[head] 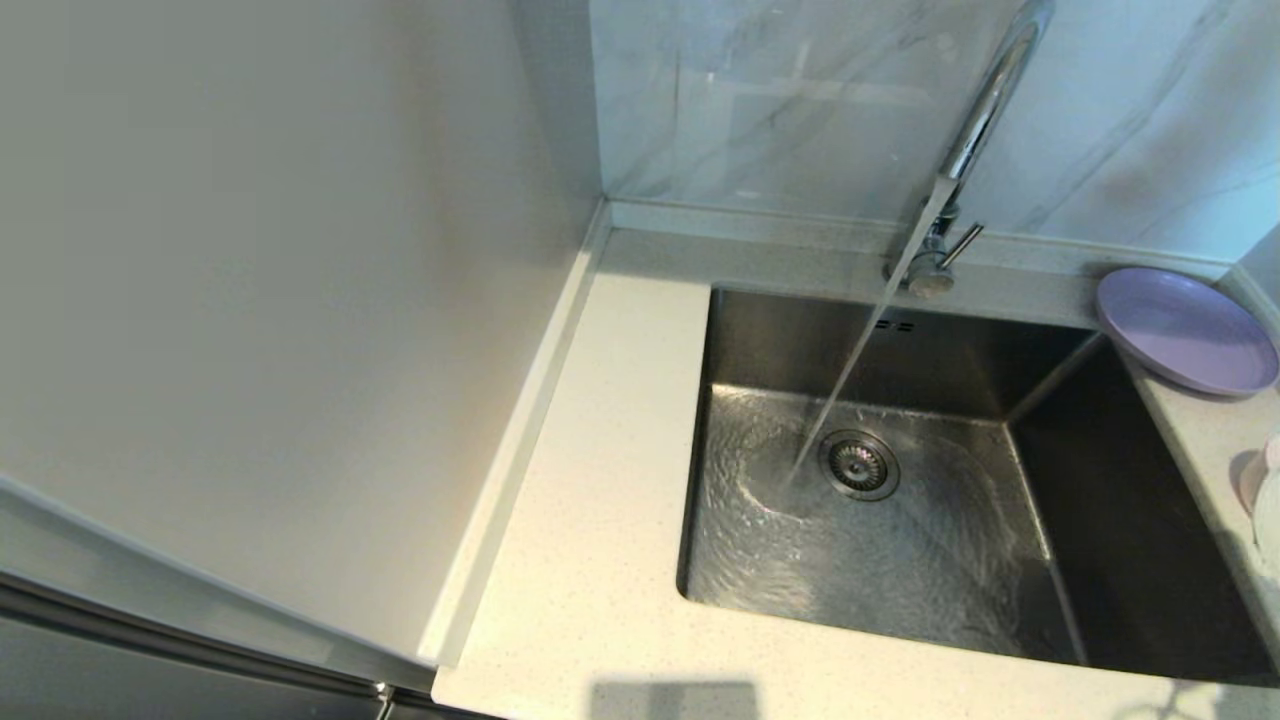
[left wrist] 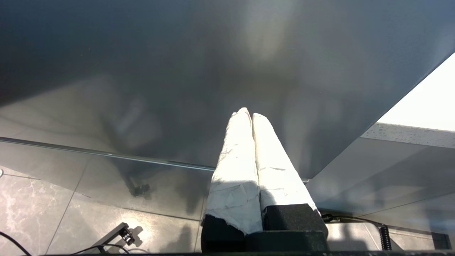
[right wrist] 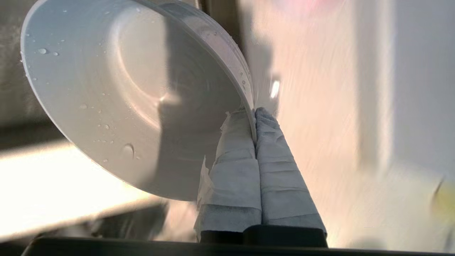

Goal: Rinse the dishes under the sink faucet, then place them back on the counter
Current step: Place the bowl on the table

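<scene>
Water runs from the chrome sink faucet into the steel sink, landing just left of the round drain. The lavender plate lies on the counter at the sink's back right corner. In the right wrist view my right gripper is shut on the rim of the whitish bowl-like dish, which is tilted on edge and beaded with water drops. Only a whitish sliver of that dish shows at the head view's right edge. My left gripper is shut on nothing, parked low in front of a grey cabinet face.
A plain white wall panel stands along the counter's left side, and a grey-veined marble wall rises behind the sink. A narrow counter strip runs along the sink's right side. Cables and tiled floor lie below the left gripper.
</scene>
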Motion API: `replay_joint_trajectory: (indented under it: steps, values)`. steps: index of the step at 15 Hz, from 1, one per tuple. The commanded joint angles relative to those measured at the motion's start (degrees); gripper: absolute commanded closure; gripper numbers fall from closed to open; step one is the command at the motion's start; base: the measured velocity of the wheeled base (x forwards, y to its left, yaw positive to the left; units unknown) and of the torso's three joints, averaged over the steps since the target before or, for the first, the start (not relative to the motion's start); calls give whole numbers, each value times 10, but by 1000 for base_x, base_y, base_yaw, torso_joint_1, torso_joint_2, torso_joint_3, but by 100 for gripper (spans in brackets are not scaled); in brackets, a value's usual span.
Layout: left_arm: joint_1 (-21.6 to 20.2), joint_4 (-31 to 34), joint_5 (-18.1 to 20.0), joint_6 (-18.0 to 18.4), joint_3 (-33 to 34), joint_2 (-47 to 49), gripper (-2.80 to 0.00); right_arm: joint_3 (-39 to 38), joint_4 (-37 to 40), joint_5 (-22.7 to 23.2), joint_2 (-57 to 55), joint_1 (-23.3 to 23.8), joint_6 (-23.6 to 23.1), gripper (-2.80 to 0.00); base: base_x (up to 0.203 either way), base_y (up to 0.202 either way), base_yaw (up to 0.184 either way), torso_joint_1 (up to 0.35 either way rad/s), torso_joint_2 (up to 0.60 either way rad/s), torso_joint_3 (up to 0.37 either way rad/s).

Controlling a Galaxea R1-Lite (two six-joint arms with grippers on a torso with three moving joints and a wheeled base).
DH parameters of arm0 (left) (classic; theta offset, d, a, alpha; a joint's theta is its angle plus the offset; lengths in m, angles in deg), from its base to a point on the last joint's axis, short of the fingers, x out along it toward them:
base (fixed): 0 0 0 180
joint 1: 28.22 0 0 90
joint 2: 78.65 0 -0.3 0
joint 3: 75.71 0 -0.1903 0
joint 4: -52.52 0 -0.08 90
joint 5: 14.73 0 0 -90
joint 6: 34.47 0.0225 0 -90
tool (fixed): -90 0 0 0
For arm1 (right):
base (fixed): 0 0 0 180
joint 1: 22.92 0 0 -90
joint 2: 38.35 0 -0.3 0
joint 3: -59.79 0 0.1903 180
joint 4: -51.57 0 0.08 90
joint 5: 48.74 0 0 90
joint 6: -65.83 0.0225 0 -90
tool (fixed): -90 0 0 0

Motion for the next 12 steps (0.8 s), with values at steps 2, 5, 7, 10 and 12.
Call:
replay_joint_trajectory:
  steps: [2, 5, 7, 10, 12]
  values:
    - [0, 0, 0, 0, 0, 0, 0, -38, 89, 18, -3, 81, 8, 0, 0, 0, 0, 0, 0, 0]
    - [0, 0, 0, 0, 0, 0, 0, -62, 84, 17, -45, 142, 40, 0, 0, 0, 0, 0, 0, 0]
    - [0, 0, 0, 0, 0, 0, 0, -75, 31, 15, -78, 164, 91, 0, 0, 0, 0, 0, 0, 0]
    - [0, 0, 0, 0, 0, 0, 0, -132, -73, 10, -111, 220, 87, 0, 0, 0, 0, 0, 0, 0]
    - [0, 0, 0, 0, 0, 0, 0, -153, -121, 5, -139, 257, 67, 0, 0, 0, 0, 0, 0, 0]
